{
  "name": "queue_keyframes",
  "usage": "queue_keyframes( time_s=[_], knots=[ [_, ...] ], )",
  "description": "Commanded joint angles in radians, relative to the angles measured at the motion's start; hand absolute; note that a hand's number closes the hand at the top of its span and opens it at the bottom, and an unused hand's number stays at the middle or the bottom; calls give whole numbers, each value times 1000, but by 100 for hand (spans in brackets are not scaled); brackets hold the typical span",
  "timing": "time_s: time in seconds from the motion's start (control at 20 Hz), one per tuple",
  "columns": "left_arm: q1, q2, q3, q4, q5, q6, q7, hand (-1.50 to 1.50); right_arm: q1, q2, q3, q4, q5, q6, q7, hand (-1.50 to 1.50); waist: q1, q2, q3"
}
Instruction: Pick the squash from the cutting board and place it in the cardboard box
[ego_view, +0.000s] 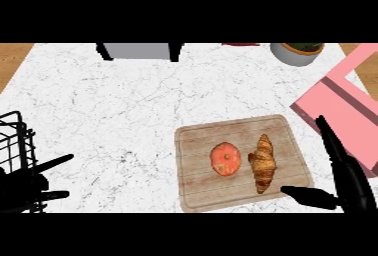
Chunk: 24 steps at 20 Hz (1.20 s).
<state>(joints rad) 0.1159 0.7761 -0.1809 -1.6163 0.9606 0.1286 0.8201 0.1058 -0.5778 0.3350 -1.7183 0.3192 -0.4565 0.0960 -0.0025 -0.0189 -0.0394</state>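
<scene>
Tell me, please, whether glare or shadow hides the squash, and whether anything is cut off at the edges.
Head view: even light, no glare or heavy shadow on the squash, plain against the cutting board; the black left robot hand and right robot hand show as flat silhouettes; the pink box is cut by the right edge.

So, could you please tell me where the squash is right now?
In the head view the squash lies on the board, right of centre, just left of the croissant.
</scene>
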Motion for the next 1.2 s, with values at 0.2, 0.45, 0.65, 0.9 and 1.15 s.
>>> queue_keyframes(
  time_s=[0.2, 0.45, 0.65, 0.9, 1.15],
  knots=[
    [-195, 22, 150, -66, -78, -37, -188, 0, 29, -73, 84, 24, 82, 133, 239, -150, 48, -19, 16],
    [-196, -2, 179, -43, -52, -134, -249, 0, 6, -53, 121, -11, 70, 206, 393, -150, 81, -18, 23],
    [-215, -10, 208, 11, -57, -211, -301, 0, -20, -59, 130, -25, 75, 257, 513, -150, 79, -8, 25],
    [-239, -45, 206, 77, -122, -195, -408, 0, -63, -36, 175, -79, 97, 319, 668, -150, 70, -2, 28],
    [-242, -86, 195, 125, -216, -177, -535, 0, -154, 10, 222, -135, 126, 391, 853, -150, 55, 7, 30]
  ],
)
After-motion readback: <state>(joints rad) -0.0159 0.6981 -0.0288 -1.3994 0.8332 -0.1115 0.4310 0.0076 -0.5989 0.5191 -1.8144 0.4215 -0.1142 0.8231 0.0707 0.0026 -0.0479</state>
